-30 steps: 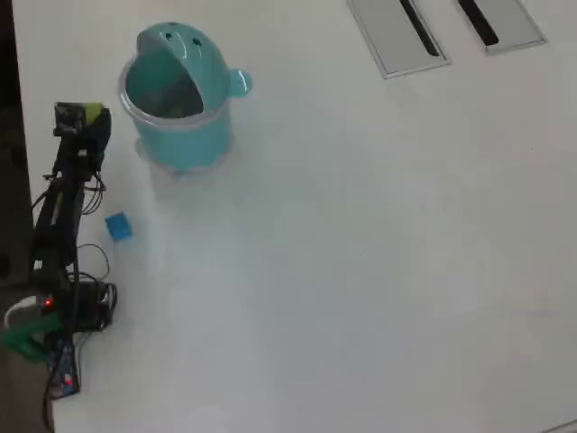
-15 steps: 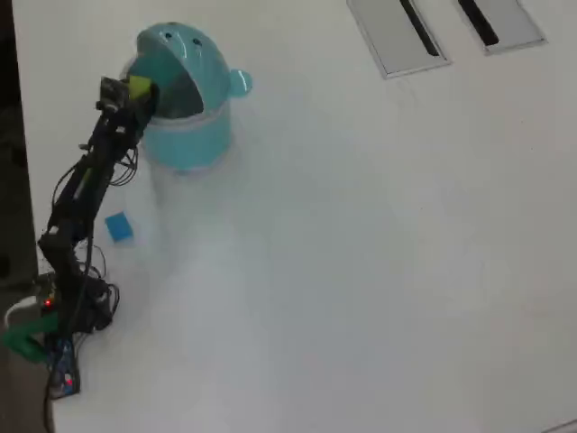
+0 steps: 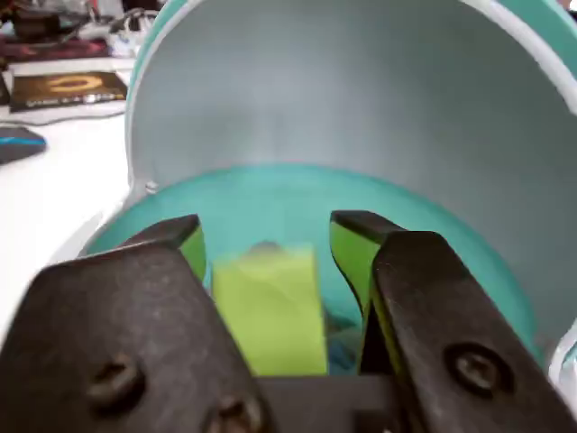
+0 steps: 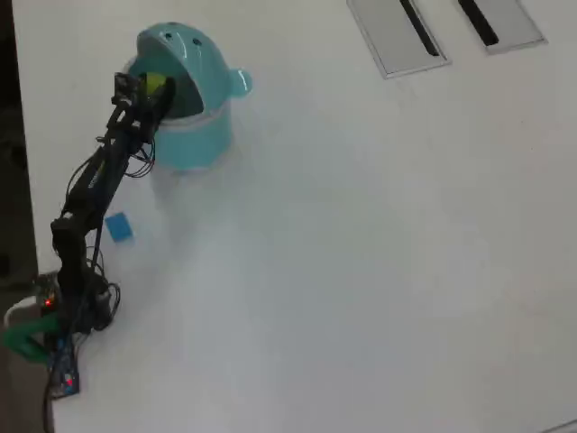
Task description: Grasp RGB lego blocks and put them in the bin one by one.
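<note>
The teal bin (image 4: 194, 135) stands at the upper left of the overhead view, its domed lid (image 3: 361, 90) tipped open. My gripper (image 3: 266, 230) hangs over the bin's mouth (image 3: 270, 194); it also shows in the overhead view (image 4: 159, 88). The jaws stand apart, with green pads (image 3: 347, 257). The yellowish-green block (image 3: 270, 311) is blurred between them, with a gap on each side, over the bin's inside. The blue block (image 4: 118, 226) lies on the table beside the arm. The red block is out of view.
Two flat grey slotted plates (image 4: 397, 32) (image 4: 500, 23) lie at the top right of the overhead view. The arm's base (image 4: 63, 307) sits at the left edge. Clutter (image 3: 63, 86) lies beyond the bin in the wrist view.
</note>
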`<state>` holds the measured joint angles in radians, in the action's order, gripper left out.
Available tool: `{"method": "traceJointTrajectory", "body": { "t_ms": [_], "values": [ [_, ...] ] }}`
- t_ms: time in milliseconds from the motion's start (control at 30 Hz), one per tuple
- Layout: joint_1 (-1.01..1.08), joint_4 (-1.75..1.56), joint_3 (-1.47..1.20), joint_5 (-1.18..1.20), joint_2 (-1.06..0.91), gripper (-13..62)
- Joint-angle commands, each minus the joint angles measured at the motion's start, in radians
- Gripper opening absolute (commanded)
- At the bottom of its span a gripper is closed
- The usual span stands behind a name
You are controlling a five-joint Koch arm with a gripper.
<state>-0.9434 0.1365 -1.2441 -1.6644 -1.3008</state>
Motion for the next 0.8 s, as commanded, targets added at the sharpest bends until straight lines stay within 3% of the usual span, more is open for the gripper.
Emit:
{"method": "traceJointTrajectory", "body": {
  "t_ms": [0,333,767],
  "values": [
    [0.012,-0.067,0.064,-0.037,-0.060,25.6],
    [0.008,0.029,-0.063,-0.052,-0.244,27.9],
    [-0.060,0.067,-0.456,-0.069,-0.586,28.5]
  ]
}}
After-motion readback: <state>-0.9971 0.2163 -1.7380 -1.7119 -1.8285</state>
